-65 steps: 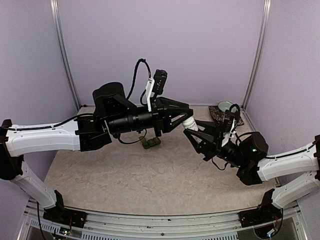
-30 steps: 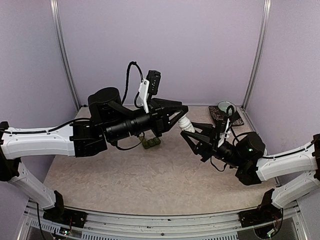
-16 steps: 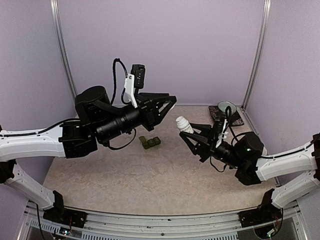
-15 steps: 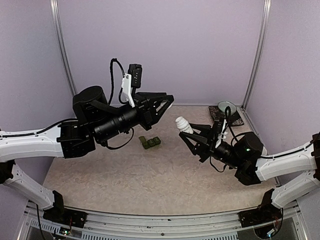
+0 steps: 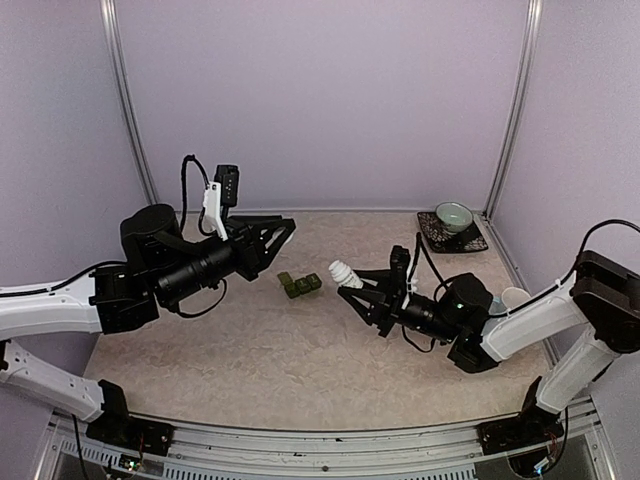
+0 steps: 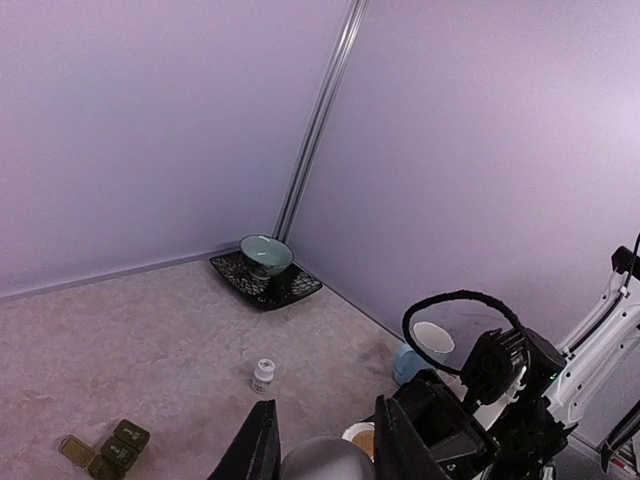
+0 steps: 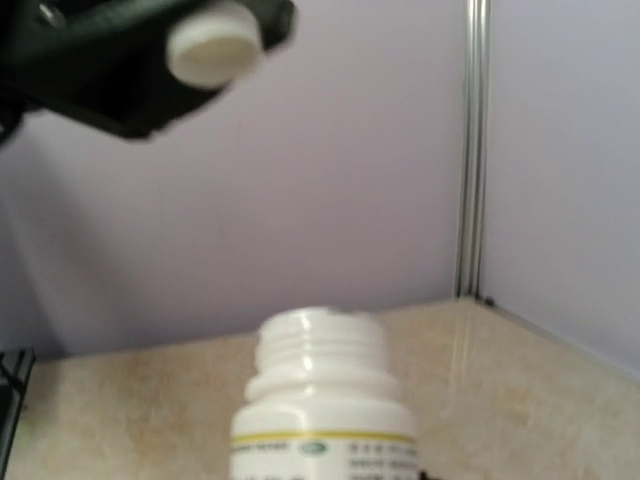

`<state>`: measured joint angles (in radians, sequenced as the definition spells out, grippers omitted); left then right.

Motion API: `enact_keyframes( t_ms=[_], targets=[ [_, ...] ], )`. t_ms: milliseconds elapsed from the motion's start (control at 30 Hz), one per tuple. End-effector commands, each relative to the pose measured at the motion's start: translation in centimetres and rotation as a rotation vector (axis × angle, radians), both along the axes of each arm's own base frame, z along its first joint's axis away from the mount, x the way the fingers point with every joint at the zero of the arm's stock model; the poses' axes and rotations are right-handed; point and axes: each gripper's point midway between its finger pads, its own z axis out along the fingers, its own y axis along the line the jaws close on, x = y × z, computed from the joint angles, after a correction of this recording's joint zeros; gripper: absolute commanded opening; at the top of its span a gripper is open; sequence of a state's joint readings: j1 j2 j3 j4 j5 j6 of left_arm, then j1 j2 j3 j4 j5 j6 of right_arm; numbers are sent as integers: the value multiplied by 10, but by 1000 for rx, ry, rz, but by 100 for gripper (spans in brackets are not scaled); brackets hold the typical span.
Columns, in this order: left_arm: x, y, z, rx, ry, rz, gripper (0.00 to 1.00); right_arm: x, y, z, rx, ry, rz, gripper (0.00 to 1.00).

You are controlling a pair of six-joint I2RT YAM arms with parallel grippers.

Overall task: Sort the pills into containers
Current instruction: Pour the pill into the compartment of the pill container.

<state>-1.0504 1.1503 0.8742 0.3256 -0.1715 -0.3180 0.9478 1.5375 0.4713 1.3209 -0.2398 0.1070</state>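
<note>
The containers (image 5: 300, 285), a dark green strip of joined lidded compartments, lie on the table between the arms and show at the bottom left of the left wrist view (image 6: 110, 452). My right gripper (image 5: 352, 287) is shut on a white pill bottle (image 5: 343, 271), uncapped and tilted toward the strip. Its threaded neck shows low in the right wrist view (image 7: 322, 345). The pills show only as a brownish fill in the bottle's mouth (image 6: 362, 440). My left gripper (image 5: 286, 229) hangs left of the bottle, shut on the white cap (image 7: 210, 45), which looks grey between its jaws (image 6: 325, 462).
A second small capped white bottle (image 6: 263, 375) stands on the table. A green bowl (image 5: 453, 216) on a dark saucer sits at the back right corner. A pale blue mug (image 5: 510, 297) stands by the right wall. Purple walls close in three sides.
The left arm has drawn back to the left and down with the cap, away from the bottle. The right arm has carried the open bottle left and lower, nearer the green strip.
</note>
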Motion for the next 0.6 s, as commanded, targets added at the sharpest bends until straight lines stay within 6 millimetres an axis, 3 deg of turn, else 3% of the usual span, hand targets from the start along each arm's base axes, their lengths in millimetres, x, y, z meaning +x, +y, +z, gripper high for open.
enact_keyframes(
  t_ms=[0, 567],
  targets=[
    [1, 21, -11, 1, 32, 49, 23, 11, 9, 4, 30, -11, 29, 10],
    [-4, 55, -56, 67, 84, 117, 23, 83, 55, -71, -164, 147, 46, 6]
  ],
)
